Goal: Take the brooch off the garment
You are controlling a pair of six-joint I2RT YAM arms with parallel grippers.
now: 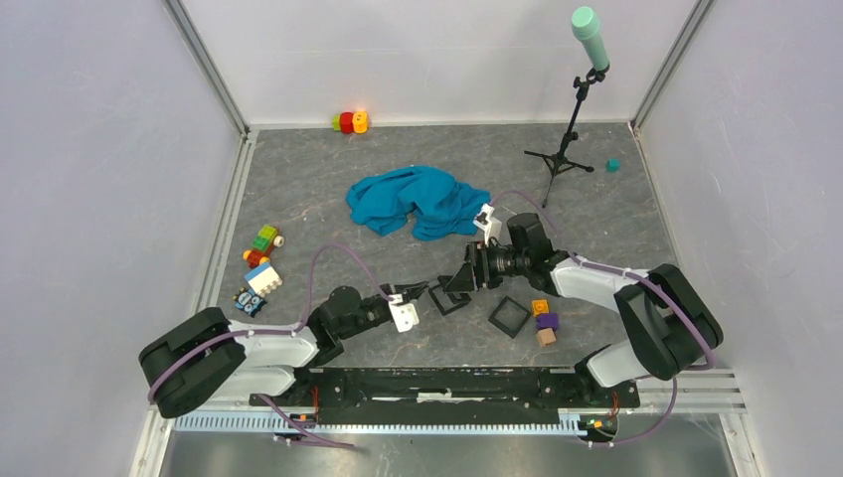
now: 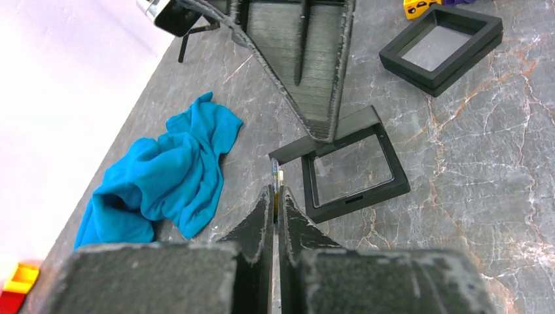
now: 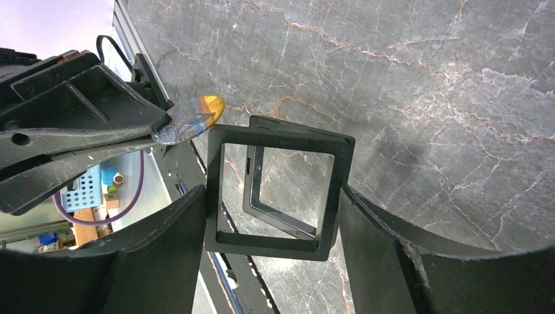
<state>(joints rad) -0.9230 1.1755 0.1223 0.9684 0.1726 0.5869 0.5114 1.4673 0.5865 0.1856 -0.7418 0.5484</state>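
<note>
Left claw (image 2: pixel 275 199): fingers pressed together, and there's a thin sliver pinched right at the tips, seen edge-on from the left wrist.
Brooch (image 3: pixel 193 116): that's the sliver! The right wrist view shows a small oval piece, pale bluish with an amber end, sticking out of the left claw's tips.
Brooch position: off the cloth, just beside the upper corner of the black frame (image 3: pixel 278 136); whether they touch, I can't tell.
Right claw (image 3: pixel 271 203): clamped on that square black frame, one finger on each side edge, with the frame hinged open into two leaves.
Garment (image 1: pixel 418 199): teal, crumpled in a heap mid-worktop (image 1: pixel 298 199), well apart from both claws.
Second frame (image 1: pixel 509 316): flat on the worktop near the right arm, small blocks (image 1: pixel 543 321) just beside it.
Toy blocks (image 1: pixel 260 260): a cluster out at the left edge.
</note>
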